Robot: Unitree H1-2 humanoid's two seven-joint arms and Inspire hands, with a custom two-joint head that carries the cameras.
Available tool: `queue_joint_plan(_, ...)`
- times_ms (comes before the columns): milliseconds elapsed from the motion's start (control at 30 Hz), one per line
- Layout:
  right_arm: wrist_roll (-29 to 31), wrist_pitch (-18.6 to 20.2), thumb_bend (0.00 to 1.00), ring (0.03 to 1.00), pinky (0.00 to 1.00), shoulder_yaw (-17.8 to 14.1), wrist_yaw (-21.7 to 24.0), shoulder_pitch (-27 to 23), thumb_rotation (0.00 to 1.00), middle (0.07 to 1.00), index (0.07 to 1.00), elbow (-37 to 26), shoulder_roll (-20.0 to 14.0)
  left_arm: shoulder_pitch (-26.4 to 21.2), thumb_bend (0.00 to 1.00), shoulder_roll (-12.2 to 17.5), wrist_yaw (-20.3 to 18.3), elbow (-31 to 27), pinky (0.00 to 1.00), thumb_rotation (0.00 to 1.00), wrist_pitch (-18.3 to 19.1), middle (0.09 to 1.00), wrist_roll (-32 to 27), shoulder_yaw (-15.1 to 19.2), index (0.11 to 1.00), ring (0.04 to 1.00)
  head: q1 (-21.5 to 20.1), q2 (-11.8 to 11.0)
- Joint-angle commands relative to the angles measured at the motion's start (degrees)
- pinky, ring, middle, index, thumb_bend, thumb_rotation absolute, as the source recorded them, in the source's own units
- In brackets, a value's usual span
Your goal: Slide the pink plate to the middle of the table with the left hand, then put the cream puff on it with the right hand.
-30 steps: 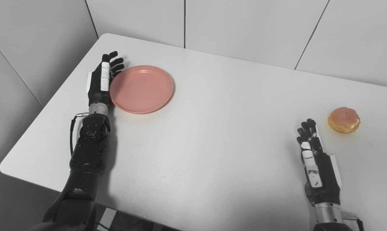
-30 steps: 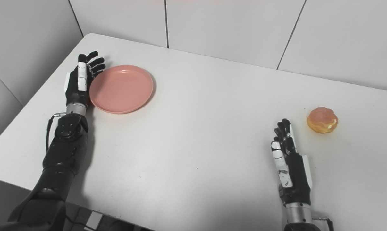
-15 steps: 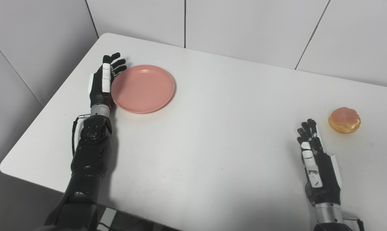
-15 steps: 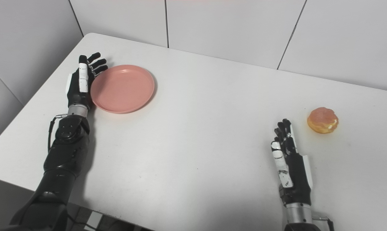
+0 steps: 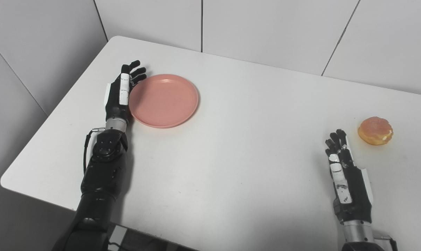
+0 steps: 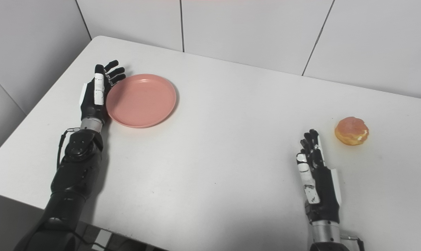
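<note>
I have the left hand (image 5: 121,94) flat and unclenched, fingers spread, holding nothing, with its inner edge pressed against the left rim of the pink plate (image 5: 164,100). Compared with a second ago the plate sits further right and a little nearer me, and the hand has travelled with it, so the push is biting and the slide is under way. The camera has hardly shifted, judging by the wall seams, so I read that as real travel of the plate.

It has only gone a small part of the way, though: the plate is still in the far-left part of the table (image 5: 231,146), well apart from the centre, and I judge most of the slide still lies ahead. I need to keep the palm edge against the rim and drive on rightward and toward me; if contact slips toward the fingertips, the plate may spin away instead of translating.

My right hand (image 6: 316,179) lies on the table at the near right, fingers extended and relaxed, gripping nothing, and has not moved. The cream puff (image 6: 351,131) rests untouched just beyond and to the right of its fingertips, near but not touching, waiting for the second step
</note>
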Motion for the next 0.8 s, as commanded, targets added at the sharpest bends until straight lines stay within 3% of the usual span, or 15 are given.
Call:
queue_joint_plan(0, 0.4, -1.1, 0.63, 0.976, 1.00, 0.0, 0.1, 0.4, 0.83, 0.981, 0.997, -0.6, 0.3, 0.5, 0.92, -1.3, -2.8, -2.1, 0.80, 1.00, 3.0, 0.806, -0.5, -2.1, 0.807, 0.813, -0.3, -0.4)
queue_joint_plan(133, 0.2, -1.2, 0.62, 0.976, 1.00, 0.0, 0.1, 0.4, 0.83, 0.982, 1.000, -0.6, 0.3, 1.1, 0.90, -1.3, -3.7, -4.3, 0.82, 1.00, 4.8, 0.826, -0.4, -3.1, 0.831, 0.832, -0.3, -0.5)
queue_joint_plan(500, 0.1, -1.1, 0.64, 0.968, 1.00, -0.1, -0.2, 0.6, 0.82, 0.973, 0.991, -0.7, 0.4, 2.3, 0.84, -3.0, -3.9, -6.4, 0.85, 1.00, 4.4, 0.847, 2.0, -6.8, 0.866, 0.849, -0.7, -0.9)
queue_joint_plan(767, -0.7, -0.7, 0.64, 0.966, 1.00, 0.2, -0.4, 0.7, 0.83, 0.971, 0.993, -1.2, 0.6, 2.9, 0.86, -4.9, -4.2, -7.6, 0.84, 1.00, 5.0, 0.841, 2.4, -8.5, 0.856, 0.836, -2.2, -0.9)
